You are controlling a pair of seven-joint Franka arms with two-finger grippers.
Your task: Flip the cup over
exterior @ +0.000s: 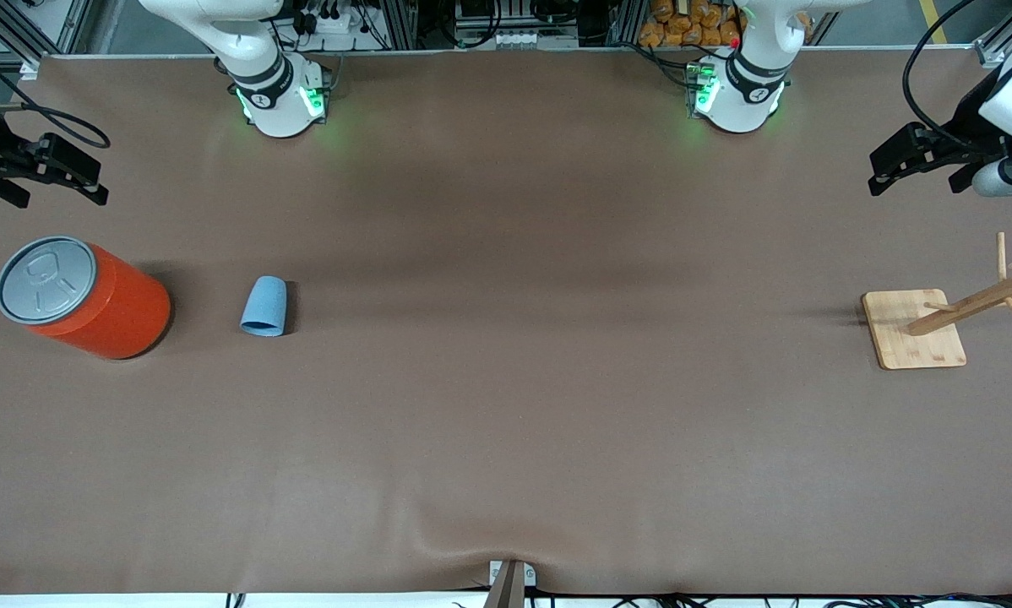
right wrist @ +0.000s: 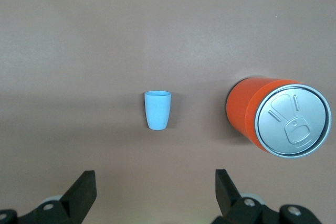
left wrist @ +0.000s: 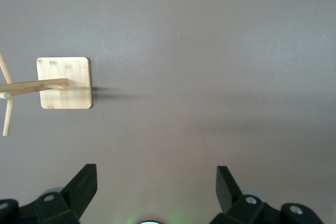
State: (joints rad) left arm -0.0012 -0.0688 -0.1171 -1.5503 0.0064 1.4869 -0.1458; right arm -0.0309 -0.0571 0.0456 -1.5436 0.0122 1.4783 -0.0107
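Two arms wait high at the table's ends. Beside the orange can (exterior: pixel 84 297), toward the table's middle, the cup (exterior: pixel 264 306) stands mouth down, so it needs turning. Left gripper (left wrist: pixel 156 182) and right gripper (right wrist: pixel 155 184) hang wide open, empty.

We count one light-blue cup (exterior: pixel 264 306), one orange can (exterior: pixel 84 296) with a grey pull-tab lid, and one wooden peg stand (exterior: pixel 937 323) on a square base. We see two arms, each with one gripper: the left gripper (left wrist: pixel 156 184) and the right gripper (right wrist: pixel 155 187).
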